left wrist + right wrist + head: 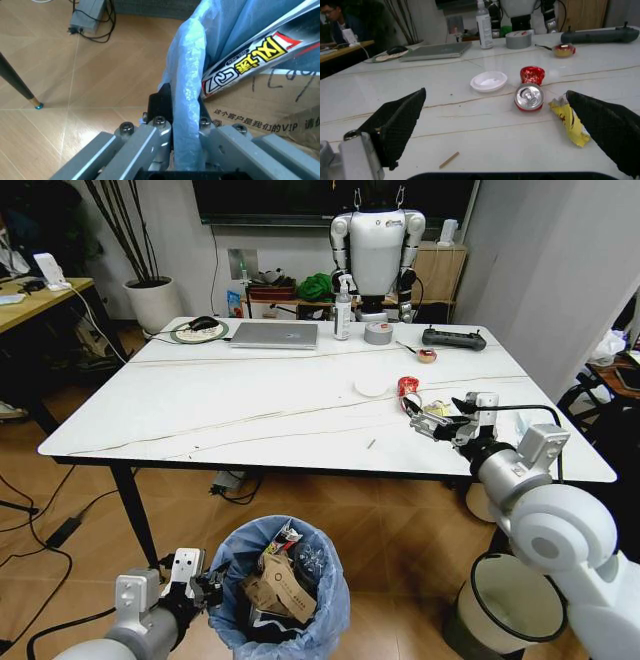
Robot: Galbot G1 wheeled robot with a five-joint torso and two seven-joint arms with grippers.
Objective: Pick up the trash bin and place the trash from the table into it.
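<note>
Left claw [205, 578] pinching trash bin [280, 590] rim, right claw [440, 420] spread beside red can [528, 97]

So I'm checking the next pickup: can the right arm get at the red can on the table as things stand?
Probably yes. The right end effector hangs open over the table, with the red can lying on its side just ahead. Only a yellow wrapper and a white dish lie beside it, not between.
</note>
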